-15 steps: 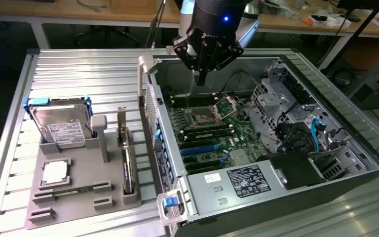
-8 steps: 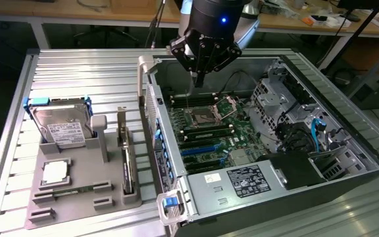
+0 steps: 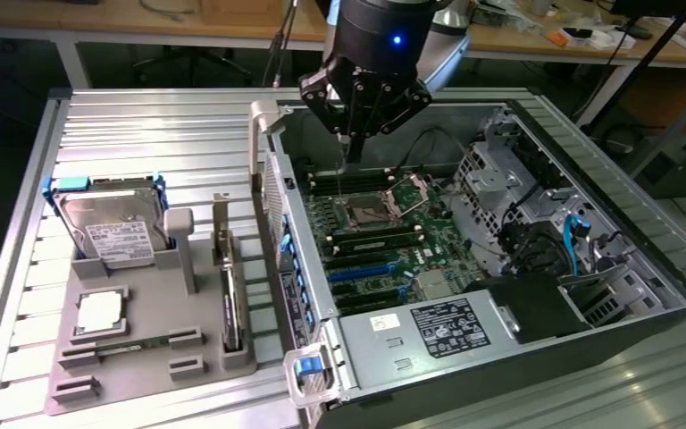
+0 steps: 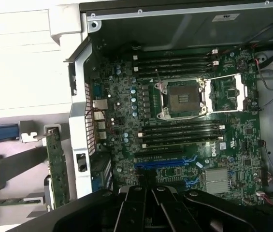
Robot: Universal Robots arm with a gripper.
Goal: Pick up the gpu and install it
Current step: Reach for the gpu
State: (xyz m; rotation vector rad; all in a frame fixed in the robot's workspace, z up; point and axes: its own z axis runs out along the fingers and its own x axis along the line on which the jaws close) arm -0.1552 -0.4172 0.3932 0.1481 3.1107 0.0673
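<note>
Pressed together with nothing pinched between its fingers, the gripper (image 3: 353, 134) is held over the open computer case (image 3: 629, 223), and the gpu (image 3: 231, 299) is found well apart from it, toward the exterior view's left and nearer the camera, outside the case. The gpu is stood on its long edge in a slot of the grey holder (image 3: 140, 357), thin profile turned upward. In the wrist view it (image 4: 57, 166) is seen as a green card with a silver bracket at one end. Just beside it, on the exterior view's right, the case's perforated rear wall (image 3: 286, 234) is raised between the card and the motherboard (image 3: 379, 234) (an upright metal edge parts the two). On the card's other side a grey post (image 3: 179, 237) of the holder is stood, and beyond that a hard drive (image 3: 111, 234) with blue rails is kept upright in the same holder. Open room is left above the card's top edge. Inside the case, a blue expansion slot (image 4: 163, 163) is uncovered on the board, with the opened CPU socket (image 4: 182, 96) farther along. The arm is posed above the case's far part, the wrist pointed downward, and the closed fingertips (image 4: 150, 192) are hung above the motherboard near the socket, apart from it.
</note>
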